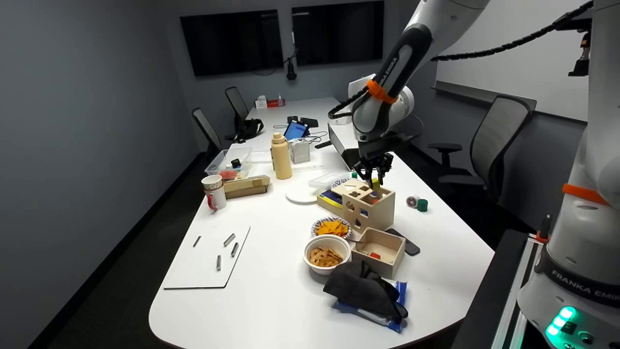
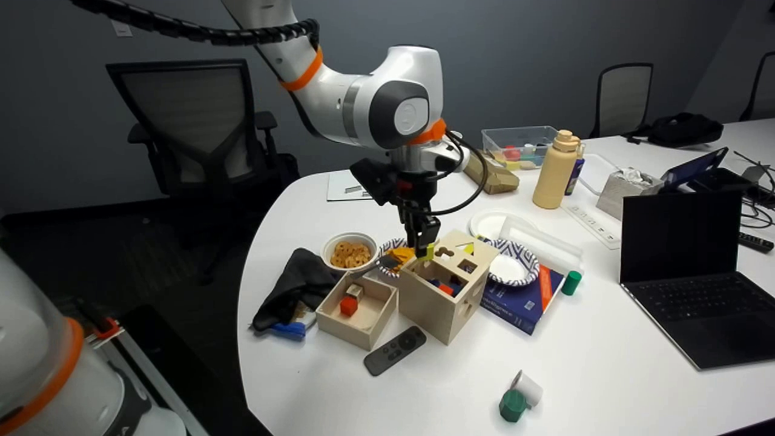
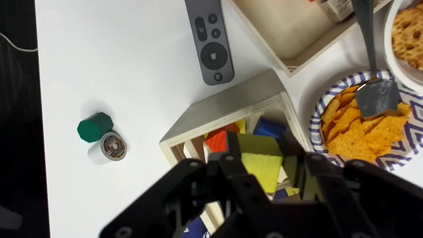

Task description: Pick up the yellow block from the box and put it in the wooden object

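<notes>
My gripper (image 3: 259, 145) is shut on a yellow block (image 3: 262, 165). It holds the block over the open part of the wooden object (image 3: 228, 102), a light-wood cube with shaped holes; red, blue and yellow pieces lie inside. In both exterior views the gripper (image 1: 370, 177) (image 2: 422, 242) points down, with the yellow block (image 1: 376, 183) (image 2: 428, 252) at the top edge of the wooden object (image 1: 381, 214) (image 2: 425, 306). The low-walled box (image 2: 343, 330) beside it holds a red block (image 2: 348, 306) and a wooden block (image 2: 355, 292). The box also shows in the wrist view (image 3: 309, 62).
A dark remote (image 2: 395, 350) lies beside the box and wooden object. A plate of chips (image 3: 357, 135) with a spatula and a white bowl of crackers (image 1: 327, 252) stand close by. A green piece (image 2: 513, 406), a book (image 2: 521, 309) and a laptop (image 2: 681, 242) are also around.
</notes>
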{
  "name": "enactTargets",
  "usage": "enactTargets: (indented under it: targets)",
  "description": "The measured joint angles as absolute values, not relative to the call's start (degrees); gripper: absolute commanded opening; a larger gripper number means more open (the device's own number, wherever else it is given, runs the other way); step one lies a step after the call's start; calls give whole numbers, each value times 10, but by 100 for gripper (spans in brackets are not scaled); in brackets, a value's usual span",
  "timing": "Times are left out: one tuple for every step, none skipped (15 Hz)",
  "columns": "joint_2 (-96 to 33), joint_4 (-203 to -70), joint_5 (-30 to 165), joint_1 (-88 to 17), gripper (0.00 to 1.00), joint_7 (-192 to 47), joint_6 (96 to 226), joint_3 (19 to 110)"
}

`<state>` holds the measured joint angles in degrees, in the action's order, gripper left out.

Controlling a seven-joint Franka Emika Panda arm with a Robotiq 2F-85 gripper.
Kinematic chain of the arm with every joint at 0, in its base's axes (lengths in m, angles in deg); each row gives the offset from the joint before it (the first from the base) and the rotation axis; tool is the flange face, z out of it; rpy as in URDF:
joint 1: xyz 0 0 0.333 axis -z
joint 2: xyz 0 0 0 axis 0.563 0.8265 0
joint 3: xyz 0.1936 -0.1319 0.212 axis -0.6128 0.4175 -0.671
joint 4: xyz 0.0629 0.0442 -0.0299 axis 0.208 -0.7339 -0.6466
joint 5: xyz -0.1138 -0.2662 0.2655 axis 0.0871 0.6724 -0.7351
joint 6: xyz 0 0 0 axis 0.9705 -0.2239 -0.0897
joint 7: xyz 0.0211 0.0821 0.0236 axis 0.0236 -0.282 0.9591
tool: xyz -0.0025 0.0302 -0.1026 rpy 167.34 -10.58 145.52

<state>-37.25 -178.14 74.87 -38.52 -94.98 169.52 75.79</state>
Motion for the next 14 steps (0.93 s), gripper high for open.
enactTargets:
  targets:
    - [-369,-1775,749,-372,10,-927,1695,753]
    - [-364,-1768,749,-360,10,-903,1695,749]
    - [-357,-1761,751,-350,10,-881,1695,746]
    - [-348,-1755,751,-341,10,-858,1696,743]
    - [-338,-1748,752,-334,10,-836,1699,741]
    - [-327,-1743,752,-329,35,-817,1706,738]
    - [-317,-1738,752,-324,35,-804,1713,736]
    - [-308,-1733,752,-321,35,-797,1718,734]
    - [-302,-1729,752,-320,35,-794,1719,732]
    - [-299,-1727,752,-319,10,-792,1719,731]
    - [-298,-1726,752,-319,10,-792,1719,730]
    - [-298,-1726,752,-319,10,-792,1719,730]
    - [-298,-1726,752,-319,10,-792,1719,730]
    - [-298,-1726,753,-319,10,-792,1719,731]
